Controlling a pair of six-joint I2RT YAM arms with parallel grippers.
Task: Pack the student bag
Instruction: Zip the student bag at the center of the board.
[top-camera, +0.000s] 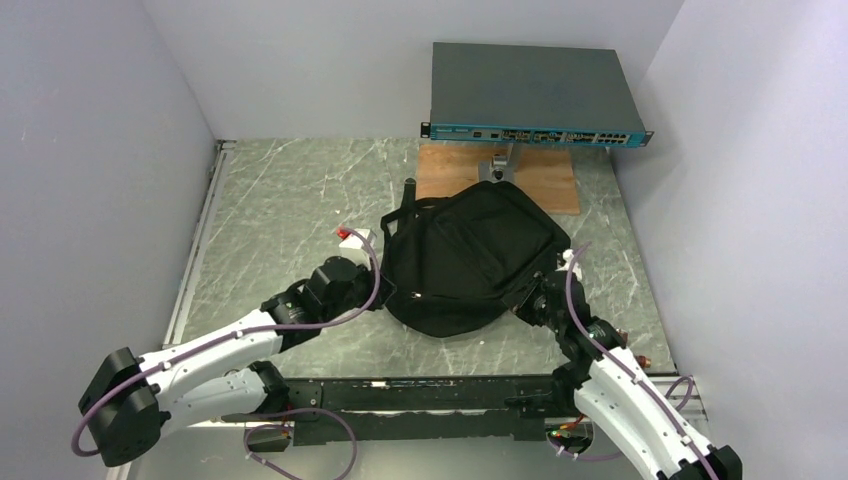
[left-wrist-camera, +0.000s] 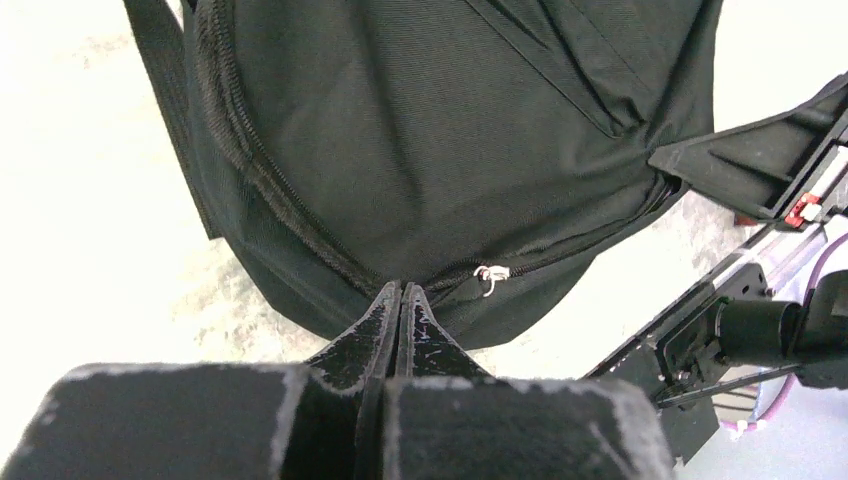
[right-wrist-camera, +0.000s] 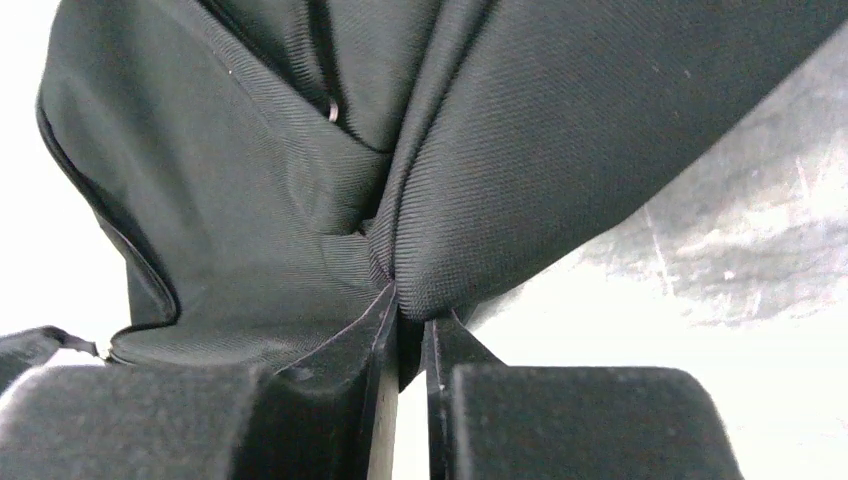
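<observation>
The student bag (top-camera: 470, 255), a large black fabric backpack, lies flat in the middle of the table. My left gripper (top-camera: 385, 290) is at its near-left edge. In the left wrist view its jaws (left-wrist-camera: 402, 290) are pressed together right on the bag's (left-wrist-camera: 430, 130) zipper seam, a little left of a small white zipper ring (left-wrist-camera: 490, 275). My right gripper (top-camera: 530, 298) is at the bag's near-right edge. In the right wrist view it (right-wrist-camera: 410, 312) is shut on a bunched fold of the bag's fabric (right-wrist-camera: 480, 200).
A flat grey rack-mount box with a teal front (top-camera: 530, 95) stands at the back on a stand over a wooden board (top-camera: 545, 180). A small white and red part left of the bag belongs to my left arm. Grey walls close in both sides.
</observation>
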